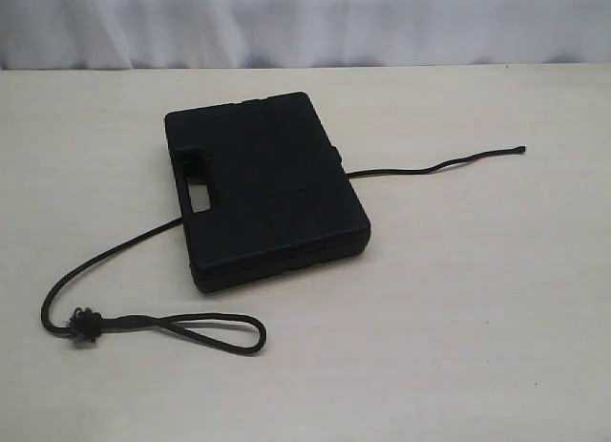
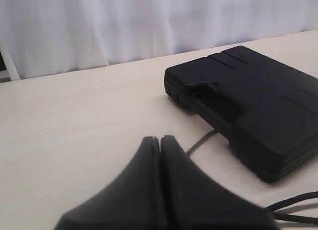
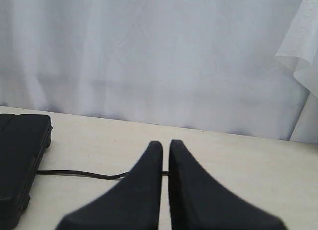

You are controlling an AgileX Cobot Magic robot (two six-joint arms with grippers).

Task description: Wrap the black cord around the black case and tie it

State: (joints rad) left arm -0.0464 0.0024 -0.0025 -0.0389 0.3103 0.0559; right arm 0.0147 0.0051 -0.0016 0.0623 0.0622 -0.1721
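The black case (image 1: pixel 267 189) lies flat on the table, its handle slot facing left. The black cord (image 1: pixel 105 256) passes under it. To the left the cord curves to a frayed knot (image 1: pixel 84 325) and a loop. To the right it runs to a small knotted tip (image 1: pixel 518 150). Neither gripper shows in the exterior view. In the left wrist view my left gripper (image 2: pixel 160 139) is shut and empty, short of the case (image 2: pixel 258 111) and the cord (image 2: pixel 201 142). My right gripper (image 3: pixel 166 143) is shut, empty, with the cord (image 3: pixel 79 174) on the table beyond it and the case (image 3: pixel 20 160) off to one side.
A pale wooden table (image 1: pixel 458 318) carries everything. A white curtain (image 1: pixel 305 22) hangs along its far edge. Bare tabletop surrounds the case on all sides.
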